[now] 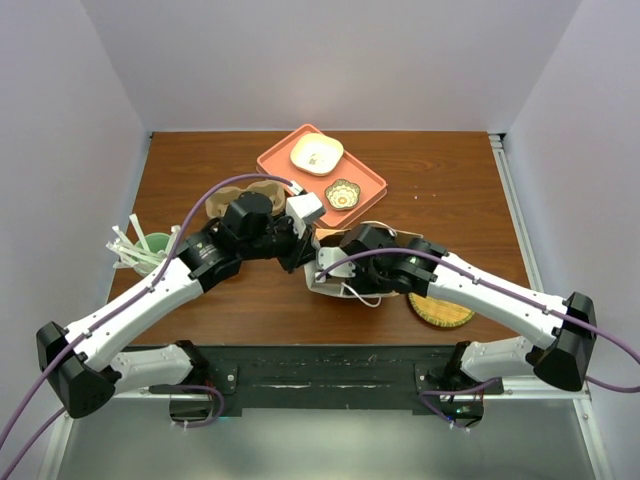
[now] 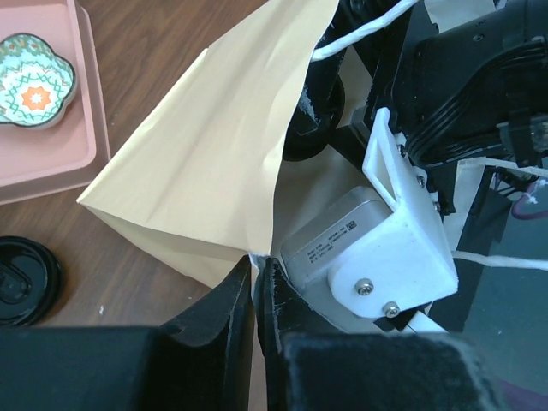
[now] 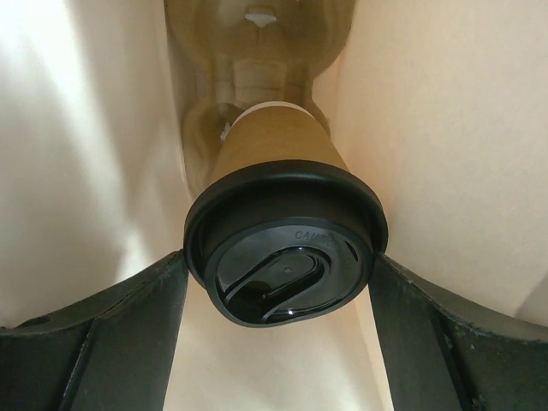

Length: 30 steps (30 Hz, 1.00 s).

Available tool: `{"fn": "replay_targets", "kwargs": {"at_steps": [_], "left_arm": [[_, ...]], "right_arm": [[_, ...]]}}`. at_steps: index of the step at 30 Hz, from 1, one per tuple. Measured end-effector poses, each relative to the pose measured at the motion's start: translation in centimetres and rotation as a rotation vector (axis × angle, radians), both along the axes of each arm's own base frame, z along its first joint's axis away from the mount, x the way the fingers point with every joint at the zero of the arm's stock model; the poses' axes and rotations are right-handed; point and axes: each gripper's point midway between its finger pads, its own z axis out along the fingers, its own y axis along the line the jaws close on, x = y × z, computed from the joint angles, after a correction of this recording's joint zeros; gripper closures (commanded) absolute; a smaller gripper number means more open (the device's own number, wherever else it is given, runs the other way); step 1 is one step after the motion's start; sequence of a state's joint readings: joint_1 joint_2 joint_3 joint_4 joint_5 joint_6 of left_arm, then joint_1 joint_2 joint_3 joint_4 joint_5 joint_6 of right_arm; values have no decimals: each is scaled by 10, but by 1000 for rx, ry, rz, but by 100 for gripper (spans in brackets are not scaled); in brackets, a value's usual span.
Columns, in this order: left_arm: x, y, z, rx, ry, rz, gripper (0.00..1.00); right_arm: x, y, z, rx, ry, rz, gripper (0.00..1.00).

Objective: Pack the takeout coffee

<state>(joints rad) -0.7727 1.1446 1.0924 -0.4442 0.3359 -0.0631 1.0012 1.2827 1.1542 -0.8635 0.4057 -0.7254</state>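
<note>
Left wrist, grip: left gripper point(image 2: 259, 287) nearly closed, pinching one thin edge of the paper bag point(image 2: 205, 145) at its mouth.
Left wrist, reason: likely holding the mouth open and steady so the other arm can reach inside.
Left wrist, surroundings: loose black lid point(image 2: 21, 278) on the table beside the bag; pink tray point(image 2: 86, 111) with a patterned dish point(image 2: 34, 90) behind.
Right wrist, grip: right gripper point(image 3: 278, 287) spread wide, fingers point(image 3: 128, 325) pressed against both sides of the lid's rim, holding the takeout coffee point(image 3: 278, 163).
Right wrist, place: cup inside the bag, pale paper walls close on both sides, base pointing towards the far end.
Right wrist, look: short brown paper cup, round black lid seated flush, sip opening facing the camera.
Top, layout: both wrists meeting at mid-table over the bag, cup itself hidden beneath them.
Top, progress: seemingly late in packing, with release and withdrawal not yet done.
</note>
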Motion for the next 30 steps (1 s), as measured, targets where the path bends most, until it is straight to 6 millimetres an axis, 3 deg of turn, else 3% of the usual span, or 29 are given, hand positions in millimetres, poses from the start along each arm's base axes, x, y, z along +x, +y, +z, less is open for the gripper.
{"fn": "replay_targets", "kwargs": {"at_steps": [16, 30], "left_arm": [[-18, 3, -24, -28, 50, -13, 85], [-23, 7, -18, -49, 26, -15, 84]], "right_arm": [[-2, -17, -35, -52, -14, -33, 36], [0, -11, -14, 75, -85, -34, 37]]}}
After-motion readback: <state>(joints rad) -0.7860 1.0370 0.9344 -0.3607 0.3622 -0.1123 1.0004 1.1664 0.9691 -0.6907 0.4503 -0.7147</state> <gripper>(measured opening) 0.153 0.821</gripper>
